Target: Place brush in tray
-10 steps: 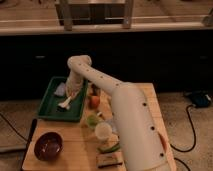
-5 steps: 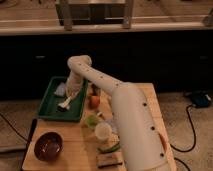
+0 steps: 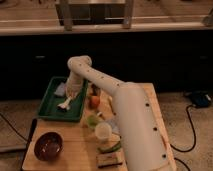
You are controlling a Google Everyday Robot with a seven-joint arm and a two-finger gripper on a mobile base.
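A light wooden desk (image 3: pixel 77 150) carries a shallow rectangular dark-green plastic tray (image 3: pixel 46 115) at its ten o'clock corner. A small cream-white brush (image 3: pixel 65 104) with a slim handle lies inside the tray, near its middle. The white robot arm (image 3: pixel 127 115) reaches in from five o'clock. Its tool (image 3: pixel 72 92) hangs over the tray, just above the brush at the brush's one o'clock. Whether the tool is apart or together cannot be told. A round dark-red bowl (image 3: pixel 48 146) sits at seven o'clock.
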